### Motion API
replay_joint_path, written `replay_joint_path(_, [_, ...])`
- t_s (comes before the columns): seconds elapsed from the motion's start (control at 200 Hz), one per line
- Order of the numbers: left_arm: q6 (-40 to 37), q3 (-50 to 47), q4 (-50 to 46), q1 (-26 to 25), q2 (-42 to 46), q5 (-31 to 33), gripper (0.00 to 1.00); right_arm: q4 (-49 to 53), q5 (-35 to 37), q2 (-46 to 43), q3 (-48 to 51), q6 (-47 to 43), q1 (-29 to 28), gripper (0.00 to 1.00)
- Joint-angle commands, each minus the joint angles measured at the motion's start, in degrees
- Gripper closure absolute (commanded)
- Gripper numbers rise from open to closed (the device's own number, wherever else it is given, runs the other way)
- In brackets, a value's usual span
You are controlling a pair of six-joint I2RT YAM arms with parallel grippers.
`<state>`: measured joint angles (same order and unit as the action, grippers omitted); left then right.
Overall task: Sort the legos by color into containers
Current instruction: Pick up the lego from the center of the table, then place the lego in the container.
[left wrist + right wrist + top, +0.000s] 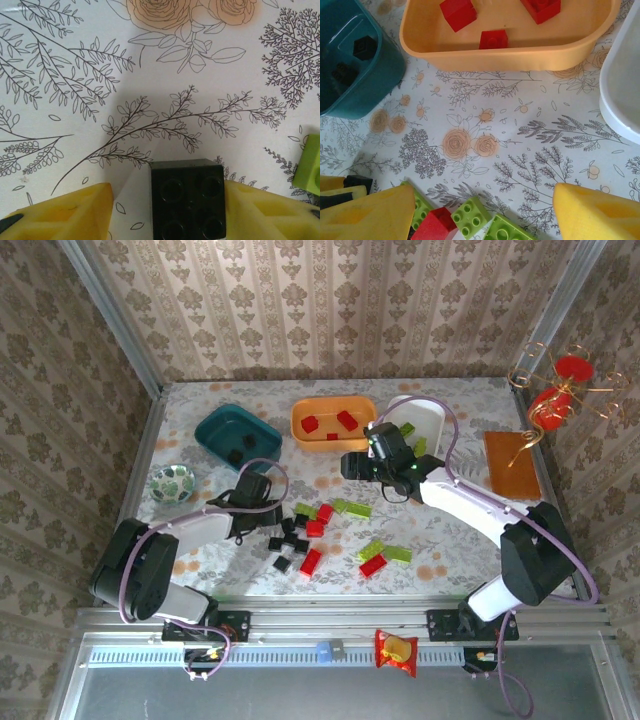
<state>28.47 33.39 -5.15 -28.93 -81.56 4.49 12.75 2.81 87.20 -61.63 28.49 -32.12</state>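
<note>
In the left wrist view a black lego (187, 200) lies on the flowered cloth between my left gripper's (169, 192) yellow fingers. It touches the right finger, and a gap shows on the left, so the gripper is open. A lime lego (310, 167) lies just to the right. My right gripper (480, 197) hangs partly open and holds nothing, above lime (471, 216) and red (435, 225) legos. The orange tray (505, 50) holds red legos (493, 39). The teal tray (380, 65) holds black ones (365, 46). The white tray (420, 425) holds lime ones.
Loose legos lie mid-table: black (290, 532), red (311, 561), lime (352, 507). A patterned bowl (171, 482) stands at the left. A brown board (511, 462) and a red wire ornament (555, 395) are at the right. A snack packet (396, 648) lies on the front rail.
</note>
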Motion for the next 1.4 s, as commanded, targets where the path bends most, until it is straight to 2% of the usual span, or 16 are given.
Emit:
replay_joint_path(0.0, [0.27,-0.87,-0.9,0.32,0.58,-0.09,0.42,-0.38,1.74,-1.14,0.03,0.07,-0.22,0.25])
replay_joint_path(0.265, [0.12,0.36,0.68,0.26,-0.13,-0.34,0.72,0.08,1.87,-1.92,0.01,0.07,-0.22,0.25])
replay_joint_path(0.39, [0.61,2.66,-1.64,-0.37,3.87,0.04,0.74,0.05,2.26,-2.91,0.77,0.21,-0.18,0.25])
replay_joint_path(0.55, [0.07,10.3,-5.32,-0.27,9.18,4.95,0.73,-0.44,2.68,-4.04,2.04,0.82,-0.17,0.25])
replay_joint_path(0.665, [-0.4,17.12,-4.6,3.24,4.89,4.52,0.73,-0.58,2.73,-3.95,2.54,1.47,-0.15,0.25])
replay_joint_path(0.81, [-1.0,24.78,-3.27,8.45,-4.91,4.3,0.73,-0.03,2.9,-4.81,3.44,1.85,-0.2,0.25])
replay_joint_path(1.0, [-2.16,33.35,-3.34,12.98,-16.62,2.86,0.69,0.26,2.45,-7.13,5.64,2.79,-0.22,0.25])
replay_joint_path(1.045, [-2.33,35.19,-3.89,13.53,-18.55,2.43,0.64,0.27,2.45,-8.97,6.36,3.05,-0.18,0.25])
replay_joint_path(1.1, [-2.29,36.98,-4.88,13.76,-19.95,2.03,0.53,0.51,2.46,-10.03,7.19,3.16,-0.22,0.25])
replay_joint_path(1.205, [-1.67,37.26,-4.44,13.4,-18.96,0.67,0.32,0.64,2.81,-11.82,8.67,3.37,-0.22,0.25])
replay_joint_path(1.29, [-1.27,36.03,-4.32,12.1,-16.37,0.43,0.25,0.28,2.9,-12.74,9.73,3.67,-0.22,0.24])
replay_joint_path(1.395, [-0.08,31.32,-3.3,9.22,-11.15,-0.1,0.21,-0.15,2.55,-13.22,10.55,3.85,-0.22,0.24])
